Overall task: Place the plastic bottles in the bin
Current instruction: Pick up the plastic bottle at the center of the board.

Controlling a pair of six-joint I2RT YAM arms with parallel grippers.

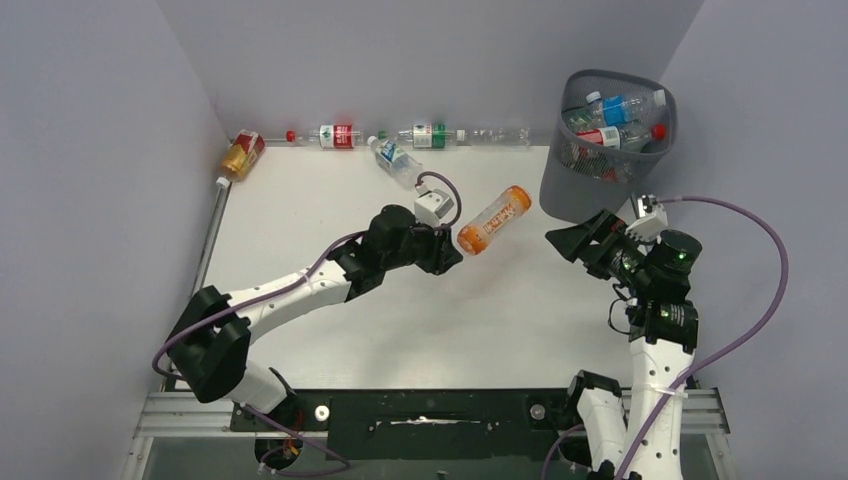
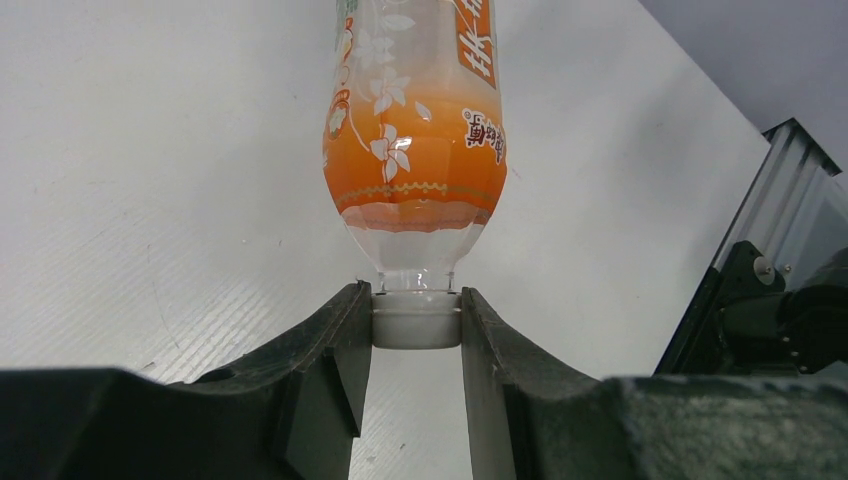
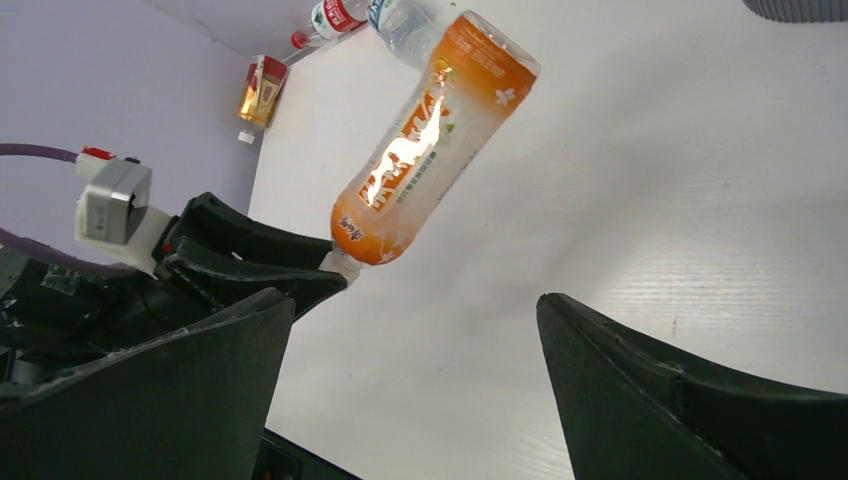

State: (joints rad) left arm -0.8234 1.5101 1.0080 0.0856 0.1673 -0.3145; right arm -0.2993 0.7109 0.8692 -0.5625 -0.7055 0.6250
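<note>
The left claw [image 1: 452, 245] is clenched on the white cap [image 2: 415, 328] of an orange bottle [image 1: 493, 219]. The bottle sticks straight out ahead of its fingers, held above the counter [image 1: 300, 210], with its base aimed toward the right claw [image 1: 572, 240]. The right claw is spread wide and grasps nothing; it faces the bottle with a gap between them. Just beside the right claw, on its far side, stands the bin [image 1: 585, 195], with binned bottles [image 1: 612, 110] inside. Beyond the left claw, loose bottles [image 1: 400, 160] lie along the counter's far edge.
</note>
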